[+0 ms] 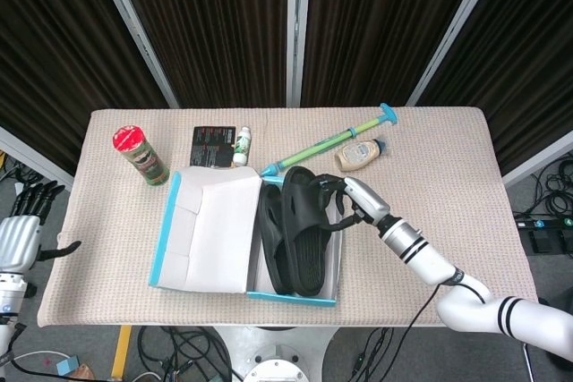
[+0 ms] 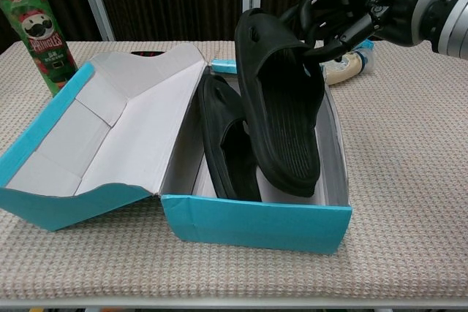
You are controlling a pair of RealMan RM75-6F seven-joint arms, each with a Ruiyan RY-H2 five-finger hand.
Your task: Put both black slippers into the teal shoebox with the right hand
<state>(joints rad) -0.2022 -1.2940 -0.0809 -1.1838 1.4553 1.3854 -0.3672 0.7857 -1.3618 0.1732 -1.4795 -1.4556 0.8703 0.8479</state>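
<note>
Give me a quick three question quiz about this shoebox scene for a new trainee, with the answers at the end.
1. True or false: the right hand grips the second slipper by its strap end.
2. Multiple choice: the first slipper lies A) on the table, B) inside the teal shoebox, C) on the box lid.
3. Fill in: the held slipper's lower end is down in the box, but its upper end is tilted up above the ____.

Key:
1. True.
2. B; it leans against the box's left wall.
3. Rim.
</note>
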